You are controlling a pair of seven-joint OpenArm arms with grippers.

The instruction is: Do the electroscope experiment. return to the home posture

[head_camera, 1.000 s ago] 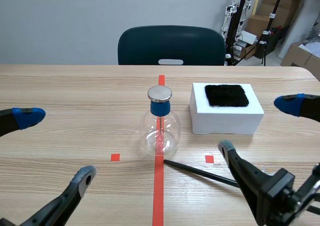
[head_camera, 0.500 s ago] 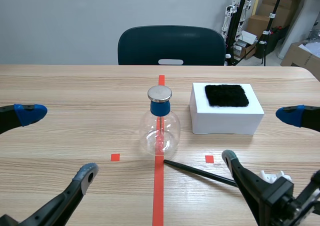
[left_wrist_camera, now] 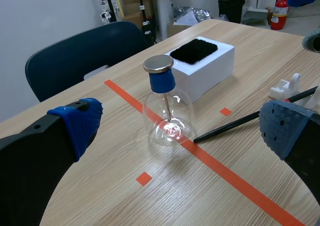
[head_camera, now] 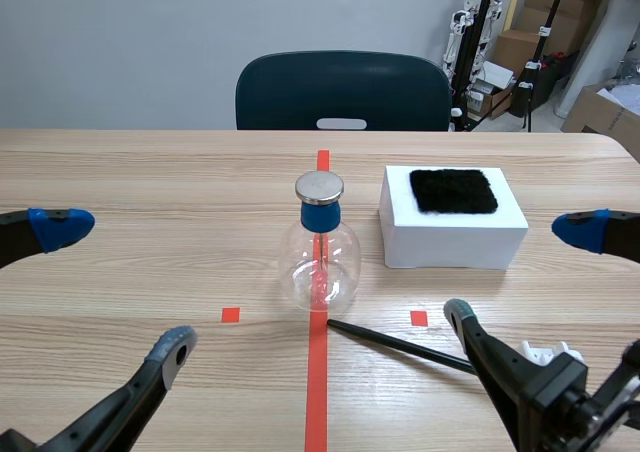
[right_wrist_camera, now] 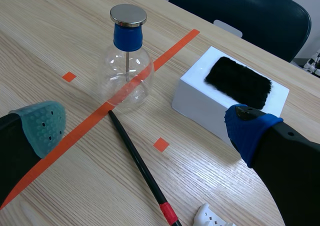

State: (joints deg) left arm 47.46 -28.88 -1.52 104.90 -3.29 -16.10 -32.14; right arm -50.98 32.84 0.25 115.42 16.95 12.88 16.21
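Electroscope (head_camera: 322, 252) stood midway between the left hand (head_camera: 118, 287) and right hand (head_camera: 518, 270), apart from both. Both hands were spread, holding nothing; the rod (head_camera: 400, 344) lay nearer the right.

The clear glass flask (head_camera: 320, 267) is gleaming under a polished metal cap (head_camera: 319, 186); the counter (head_camera: 150, 192) is showing matt wood grain; the black cloth (head_camera: 453, 190) is looking fuzzy.

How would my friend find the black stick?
Start at the table and find the glass flask in its middle. Just nearer the robot lies the rod. It alone is long, thin and black, with a red band near one end.
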